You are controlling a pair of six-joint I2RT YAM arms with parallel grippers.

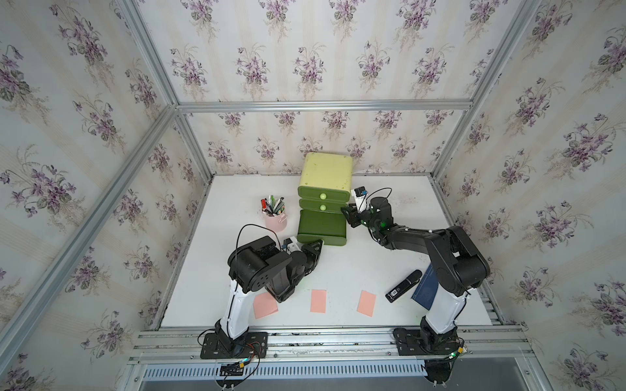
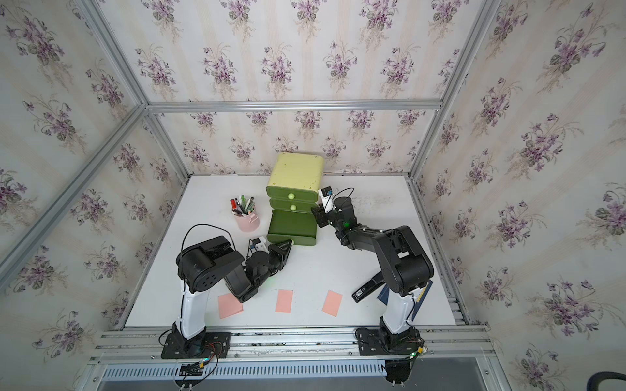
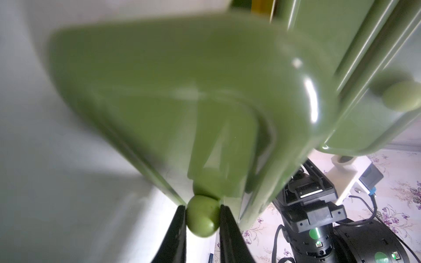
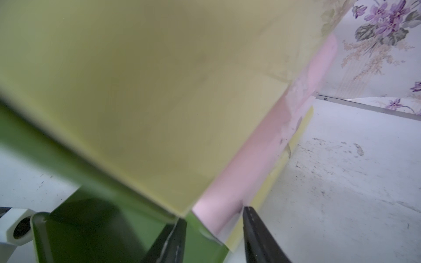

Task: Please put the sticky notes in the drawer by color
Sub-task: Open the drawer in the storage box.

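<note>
The drawer (image 1: pixel 327 169) (image 2: pixel 296 169), a yellow-green chest, stands at the back of the table with its bottom tray (image 1: pixel 321 225) (image 2: pixel 292 226) pulled out. My left gripper (image 1: pixel 316 245) (image 2: pixel 288 244) (image 3: pixel 202 207) is shut on that tray's round knob (image 3: pixel 202 218). At the chest's front right corner, my right gripper (image 1: pixel 346 211) (image 2: pixel 315 212) (image 4: pixel 214 214) is part open at the shell's edge (image 4: pixel 205 230). Three salmon pink sticky notes (image 1: pixel 265 305) (image 1: pixel 318 300) (image 1: pixel 367 303) lie flat in a row near the front edge, also in a top view (image 2: pixel 230 305) (image 2: pixel 284 300) (image 2: pixel 332 303).
A pink pen cup (image 1: pixel 276 220) (image 2: pixel 247 220) full of pens stands left of the chest. A black stapler-like object (image 1: pixel 404 286) (image 2: pixel 367 287) and a dark blue book (image 1: pixel 426 287) lie at the front right, partly under my right arm. Metal frame rails border the table.
</note>
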